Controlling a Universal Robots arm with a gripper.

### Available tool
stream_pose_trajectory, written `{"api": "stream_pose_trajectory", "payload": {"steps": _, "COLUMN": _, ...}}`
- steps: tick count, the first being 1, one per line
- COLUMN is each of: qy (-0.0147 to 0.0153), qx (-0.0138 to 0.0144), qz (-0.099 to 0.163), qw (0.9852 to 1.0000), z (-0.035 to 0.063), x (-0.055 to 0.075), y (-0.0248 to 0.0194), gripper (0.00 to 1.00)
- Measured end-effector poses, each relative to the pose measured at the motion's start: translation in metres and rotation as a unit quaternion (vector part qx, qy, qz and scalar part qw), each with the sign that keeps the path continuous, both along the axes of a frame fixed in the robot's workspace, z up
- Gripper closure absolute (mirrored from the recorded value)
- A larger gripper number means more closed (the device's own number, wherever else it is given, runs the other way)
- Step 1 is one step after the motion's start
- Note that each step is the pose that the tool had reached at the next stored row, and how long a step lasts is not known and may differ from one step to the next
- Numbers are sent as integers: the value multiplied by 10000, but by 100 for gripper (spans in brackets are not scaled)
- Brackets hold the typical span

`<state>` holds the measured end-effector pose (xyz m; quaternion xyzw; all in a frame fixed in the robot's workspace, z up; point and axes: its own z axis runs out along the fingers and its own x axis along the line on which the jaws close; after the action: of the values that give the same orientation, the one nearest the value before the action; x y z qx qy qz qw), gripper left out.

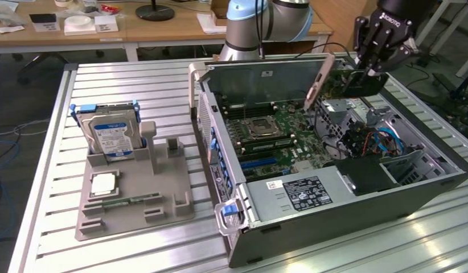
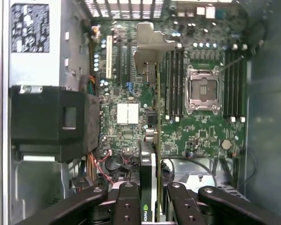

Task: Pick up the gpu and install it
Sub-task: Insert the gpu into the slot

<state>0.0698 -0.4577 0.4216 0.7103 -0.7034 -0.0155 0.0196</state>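
My gripper (image 1: pixel 370 69) hangs over the far right corner of the open computer case (image 1: pixel 439 170) in the exterior view, shut on the gpu (image 1: pixel 361 84). The card hangs on edge below the fingers, above the case, with its silver bracket (image 1: pixel 322 77) pointing toward the exterior view's left. In the wrist view the gpu (image 2: pixel 150 164) runs edge-on from between my fingers (image 2: pixel 126 201) out to its bracket (image 2: pixel 150 44). It hovers over the green motherboard (image 2: pixel 201 131). My gripper (image 2: pixel 152 202) clamps the card's near end.
The motherboard (image 1: pixel 276 133) carries a CPU socket (image 2: pixel 203 91) and memory slots. A power supply (image 1: pixel 302 193) and a black duct (image 2: pixel 51 124) crowd one side, with loose cables nearby. Outside the case, a hard drive (image 1: pixel 109 133) stands in a grey fixture (image 1: pixel 135 199).
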Motion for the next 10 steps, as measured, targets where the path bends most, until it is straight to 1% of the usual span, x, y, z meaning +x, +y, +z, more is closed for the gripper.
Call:
{"api": "stream_pose_trajectory", "payload": {"steps": 4, "qy": 0, "qx": 0, "qz": 312, "qw": 9995, "z": 0, "x": 0, "y": 0, "gripper": 73}}
{"api": "stream_pose_trajectory", "payload": {"steps": 9, "qy": 0, "qx": 1, "qz": 340, "qw": 9994, "z": -3, "x": -6, "y": 3, "gripper": 73}}
{"api": "stream_pose_trajectory", "payload": {"steps": 10, "qy": -5, "qx": 0, "qz": 336, "qw": 9994, "z": -3, "x": -10, "y": 5, "gripper": 73}}
